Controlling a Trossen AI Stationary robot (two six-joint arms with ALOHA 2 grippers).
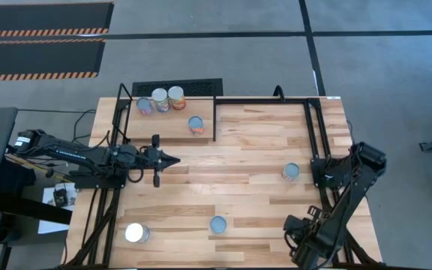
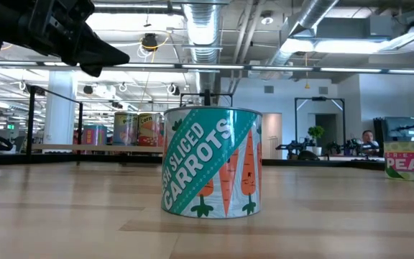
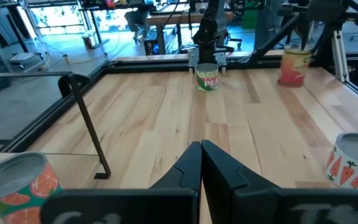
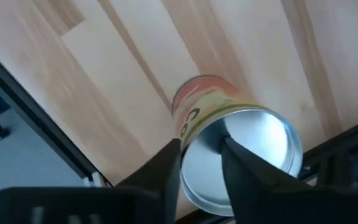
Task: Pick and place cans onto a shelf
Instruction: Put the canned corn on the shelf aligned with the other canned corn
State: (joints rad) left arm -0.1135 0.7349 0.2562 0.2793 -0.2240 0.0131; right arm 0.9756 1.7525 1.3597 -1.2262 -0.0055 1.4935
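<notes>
At the near right corner of the bench (image 1: 253, 142), the right gripper (image 4: 201, 144) hung over an orange-labelled can (image 4: 253, 149), its fingers spread. One finger sat at the can's rim and the other lay across its silvery top, so it looked lined up for a grasp rather than gripping. That can stood upright close to the bench edge, directly under the gripper. Along the near edge stood a white-topped can (image 1: 136, 233) and a carrot can (image 1: 217, 224), both apart from either arm and seemingly awaiting their turn. Farther in, a pea can (image 1: 291, 172) stood right of centre. The left gripper (image 1: 172, 159) waited mid-bench, fingers pressed together and holding nothing. At the far left, the shelf (image 1: 156, 129) already carried four cans (image 1: 160, 99), one of them close to the left gripper.
</notes>
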